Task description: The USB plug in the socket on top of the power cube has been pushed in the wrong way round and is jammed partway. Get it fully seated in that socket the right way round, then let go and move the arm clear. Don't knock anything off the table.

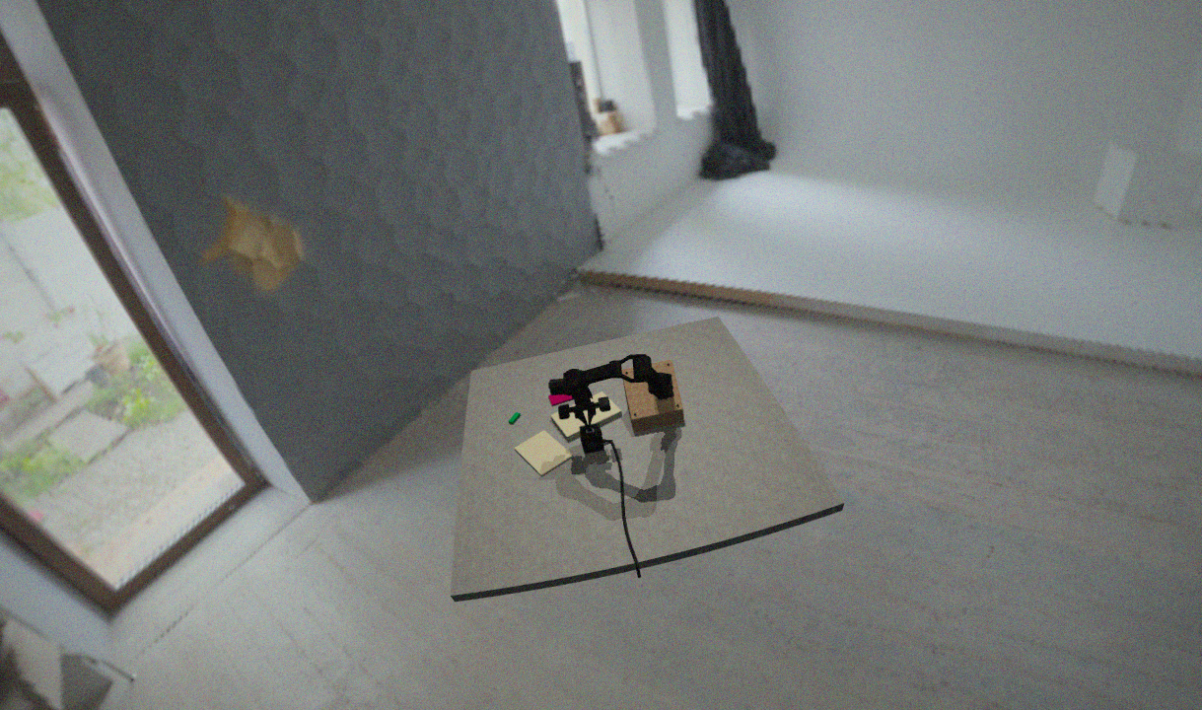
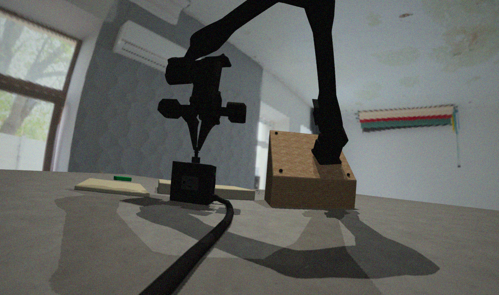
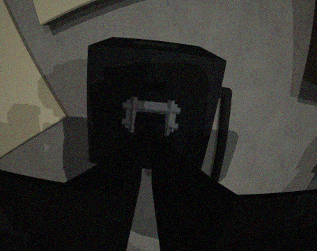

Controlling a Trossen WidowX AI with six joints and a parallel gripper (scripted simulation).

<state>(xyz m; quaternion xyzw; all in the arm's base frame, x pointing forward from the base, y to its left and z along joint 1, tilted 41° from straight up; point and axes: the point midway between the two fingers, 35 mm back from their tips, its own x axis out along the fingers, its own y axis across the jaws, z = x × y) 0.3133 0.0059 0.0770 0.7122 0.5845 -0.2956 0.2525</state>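
Note:
The black power cube [image 1: 593,440] [image 2: 188,189] [image 3: 109,80] stands on the table. My gripper [image 1: 588,425] [image 2: 196,150] points down above it and is shut on the small dark USB plug [image 2: 195,159]. In the exterior view the plug stands upright at the cube's top face. In the wrist view a grey metal outline of the socket [image 3: 155,107] shows on the cube's top; the dark plug blends in with its dark inside and the fingers. How deep the plug sits and which way round it is cannot be told.
A black cable [image 1: 624,503] [image 2: 211,238] [image 3: 225,129] runs from the cube over the table's edge. Cream pads [image 1: 541,452] [image 2: 108,186] [image 3: 19,70] lie close by. A green piece [image 1: 514,417] [image 2: 122,178] and a magenta piece [image 1: 558,399] lie beyond. The arm's wooden base [image 1: 653,413] [image 2: 309,192] is at the right.

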